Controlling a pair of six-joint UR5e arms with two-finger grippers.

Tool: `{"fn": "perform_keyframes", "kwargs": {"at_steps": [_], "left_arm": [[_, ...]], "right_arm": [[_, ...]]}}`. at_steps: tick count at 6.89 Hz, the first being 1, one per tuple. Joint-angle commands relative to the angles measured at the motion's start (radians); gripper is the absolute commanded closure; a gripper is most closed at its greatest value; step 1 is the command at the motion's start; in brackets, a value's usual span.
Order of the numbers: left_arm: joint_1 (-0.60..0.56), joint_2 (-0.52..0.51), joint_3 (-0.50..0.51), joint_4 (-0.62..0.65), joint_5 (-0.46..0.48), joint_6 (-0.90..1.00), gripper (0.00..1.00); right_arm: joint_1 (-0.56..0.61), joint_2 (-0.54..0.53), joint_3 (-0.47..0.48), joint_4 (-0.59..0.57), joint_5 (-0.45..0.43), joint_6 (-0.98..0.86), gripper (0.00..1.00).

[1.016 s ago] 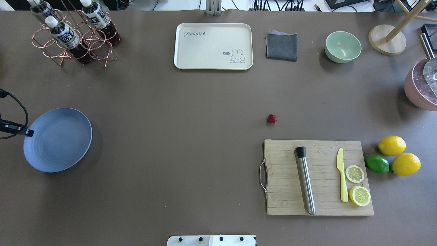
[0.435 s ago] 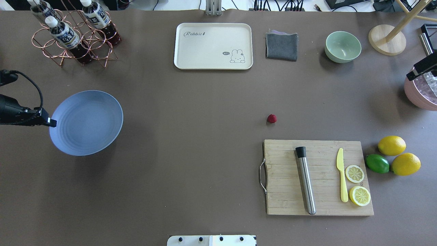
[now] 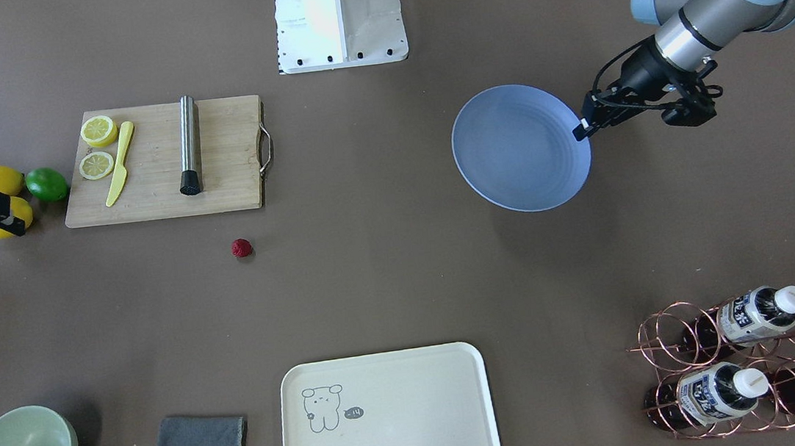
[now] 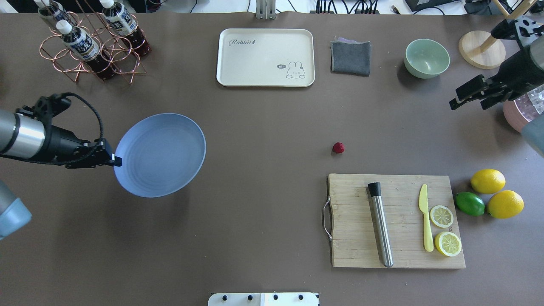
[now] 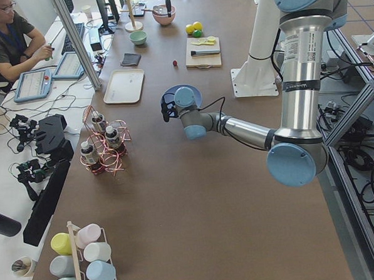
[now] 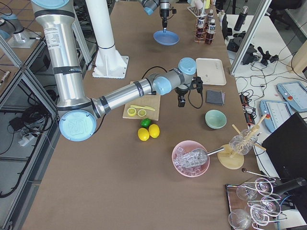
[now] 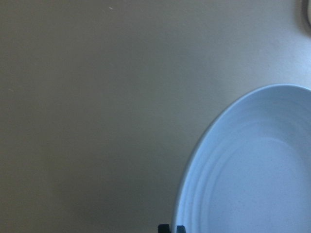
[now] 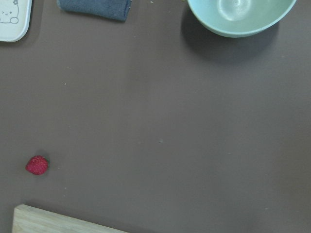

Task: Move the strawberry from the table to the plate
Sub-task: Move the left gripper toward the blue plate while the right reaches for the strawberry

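The strawberry [image 4: 338, 148] [image 3: 241, 248] is a small dark-red berry lying alone on the brown table [image 4: 263, 199], just beyond the cutting board's far left corner. It also shows low and left in the right wrist view as the strawberry [image 8: 37, 165]. My left gripper [image 4: 114, 160] [image 3: 580, 131] is shut on the left rim of the blue-grey plate [image 4: 160, 155] [image 3: 519, 147]. The plate hangs above the table left of centre and casts a shadow under it. My right gripper [image 4: 457, 101] hovers at the far right, well away from the berry, with its jaws apart and nothing in them.
A wooden cutting board [image 4: 357, 250] carries a steel muddler, a yellow knife and lemon slices. Two lemons and a lime [image 4: 469, 203] lie to its right. At the back stand a cream tray [image 4: 265, 57], a grey cloth [image 4: 350, 57], a green bowl [image 4: 426, 58] and a bottle rack [image 4: 91, 46].
My left arm has carried the plate to the right, toward the table's middle. My right arm has come into view from the right edge, over the pink bowl.
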Motion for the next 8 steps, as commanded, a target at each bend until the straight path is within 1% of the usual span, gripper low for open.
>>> {"fn": "perform_keyframes", "kwargs": {"at_steps": [1, 2, 3, 4, 5, 6, 8], "left_arm": [[0.15, -0.136, -0.067, 0.197, 0.163, -0.106, 1.0], [0.226, -0.239, -0.069, 0.313, 0.25, -0.148, 1.0], [0.304, -0.285, -0.065, 0.362, 0.339, -0.168, 1.0], [0.367, -0.298, -0.056, 0.364, 0.402, -0.191, 1.0], [0.402, -0.324, -0.016, 0.364, 0.447, -0.197, 1.0], [0.41, -0.347, 0.018, 0.362, 0.458, -0.197, 1.0], [0.415, -0.347, 0.035, 0.361, 0.458, -0.197, 1.0]], "right_arm": [[-0.151, 0.061, 0.003, 0.06, -0.128, 0.234, 0.0], [-0.188, 0.084, 0.0, 0.06, -0.15, 0.268, 0.01], [-0.232, 0.106, -0.002, 0.06, -0.183, 0.311, 0.01], [-0.283, 0.134, -0.012, 0.058, -0.226, 0.322, 0.01], [-0.324, 0.141, -0.014, 0.058, -0.254, 0.331, 0.02], [-0.347, 0.158, -0.02, 0.058, -0.263, 0.352, 0.02], [-0.406, 0.187, -0.034, 0.058, -0.315, 0.404, 0.02]]}}
